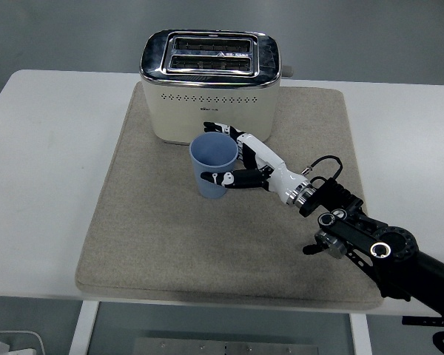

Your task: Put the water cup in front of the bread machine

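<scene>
One water cup (213, 164), blue and upright, stands on the grey mat (163, 244), just in front of the bread machine (211, 83) and a little right of its middle. One bread machine is present: cream body, chrome top, two slots, seated at the far end of the mat. One mat lies on the white surface (44, 148). One arm is in view, the right, entering from the lower right corner and reaching diagonally toward the cup. The right hand (246, 163) is closed around the cup from its right side: the fingers (220, 128) wrap the far side near the rim, and the thumb (220, 178) presses the near side of the wall. Whether the cup's base rests on the mat or is just clear of it cannot be told. The hand hides the cup's right wall. The arm is cut off by the picture's edge.
</scene>
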Controlling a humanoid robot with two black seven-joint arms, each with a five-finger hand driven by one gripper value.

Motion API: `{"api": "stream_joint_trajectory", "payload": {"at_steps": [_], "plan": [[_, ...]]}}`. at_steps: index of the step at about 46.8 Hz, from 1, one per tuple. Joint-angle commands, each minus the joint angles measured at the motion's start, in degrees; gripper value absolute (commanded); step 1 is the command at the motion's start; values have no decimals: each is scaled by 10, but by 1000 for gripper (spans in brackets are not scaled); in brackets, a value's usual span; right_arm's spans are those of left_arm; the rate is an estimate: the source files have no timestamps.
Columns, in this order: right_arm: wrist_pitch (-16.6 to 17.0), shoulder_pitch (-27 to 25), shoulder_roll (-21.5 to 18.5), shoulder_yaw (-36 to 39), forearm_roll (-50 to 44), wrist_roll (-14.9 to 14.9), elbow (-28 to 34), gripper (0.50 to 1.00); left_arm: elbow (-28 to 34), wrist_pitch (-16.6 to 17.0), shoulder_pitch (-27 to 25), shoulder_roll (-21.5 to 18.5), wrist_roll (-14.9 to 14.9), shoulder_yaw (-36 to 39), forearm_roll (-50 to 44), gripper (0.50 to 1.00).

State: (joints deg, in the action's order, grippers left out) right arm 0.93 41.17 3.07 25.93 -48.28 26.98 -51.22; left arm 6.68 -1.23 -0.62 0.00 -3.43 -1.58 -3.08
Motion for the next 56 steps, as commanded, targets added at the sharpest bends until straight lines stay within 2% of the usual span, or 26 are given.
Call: {"api": "stream_joint_trajectory", "payload": {"at_steps": [1, 25, 38, 56], "plan": [[5, 0, 0, 0, 1, 0, 0, 924, 0, 0, 0, 0, 0, 0, 0, 1000], [5, -2, 1, 2, 6, 0, 0, 926, 0, 0, 0, 0, 0, 0, 0, 1000], [7, -2, 14, 1, 6, 0, -2, 924, 0, 0, 0, 0, 0, 0, 0, 1000], [32, -3, 22, 1, 6, 3, -3, 926, 0, 1, 0, 0, 0, 0, 0, 1000]]}}
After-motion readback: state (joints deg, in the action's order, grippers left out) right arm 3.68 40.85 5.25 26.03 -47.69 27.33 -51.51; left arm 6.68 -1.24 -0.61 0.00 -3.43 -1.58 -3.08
